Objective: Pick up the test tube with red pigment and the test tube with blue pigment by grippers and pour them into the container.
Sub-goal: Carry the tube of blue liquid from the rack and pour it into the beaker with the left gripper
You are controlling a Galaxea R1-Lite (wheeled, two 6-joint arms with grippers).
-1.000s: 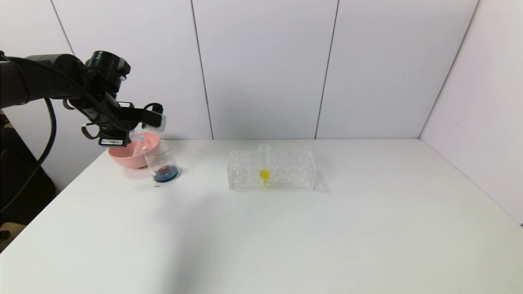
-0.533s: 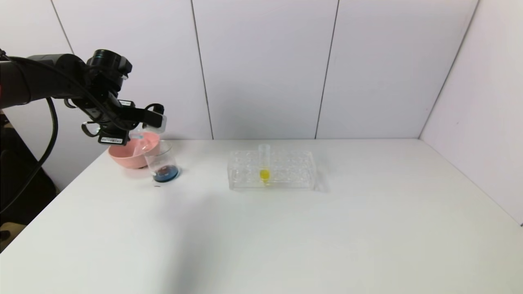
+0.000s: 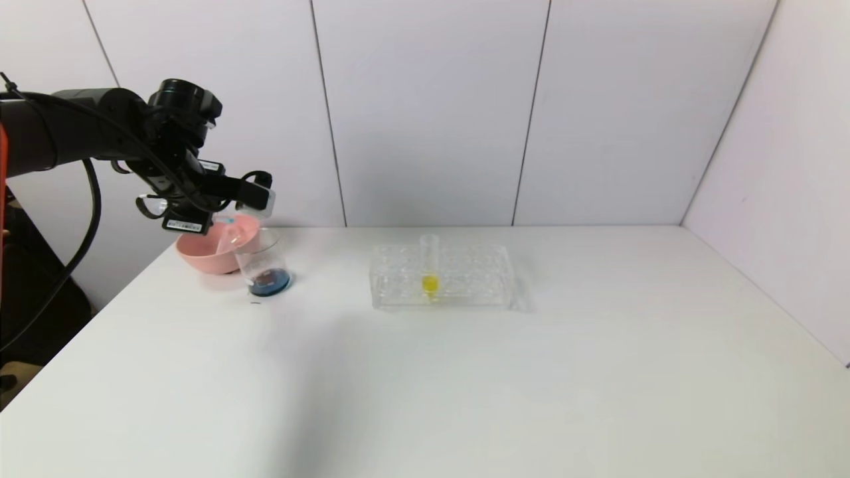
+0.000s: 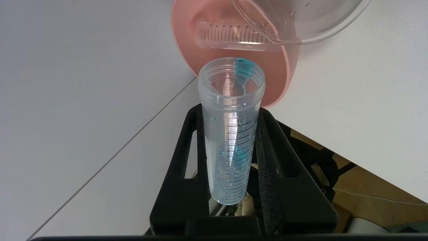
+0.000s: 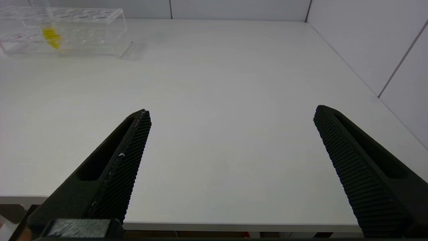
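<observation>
Left hand (image 4: pixel 230 160): we see it raised above the pink bowl (image 3: pixel 206 255) and the container (image 3: pixel 263 269) at the table's far left corner, its two black fingers (image 4: pixel 187 174) clamped on the test tube with blue pigment (image 4: pixel 230 134).

Test tube with blue pigment: we find it almost drained, with blue streaks down its inner wall and a small blue drop at the mouth; in the head view it is tilted, mouth angled down toward the bowl and the container.

Container: we see it upright on the table (image 3: pixel 465 385), just in front of the pink bowl and touching or nearly touching it; a dark blue pool with a reddish patch lies at its bottom.

Test tube with red pigment (image 4: pixel 234 35): we see a clear graduated tube lying on its side inside the pink bowl, with no liquid visible in it; we take this for the red one, though we cannot tell for sure.

Tube rack (image 3: pixel 441 275): we see it clear, near the middle of the table, well apart from the container, with one upright tube of yellow liquid (image 3: pixel 429 269) in it.

Right hand (image 5: pixel 230 160): we see it low at the table's near edge, fingers wide apart, gripping nothing.
</observation>
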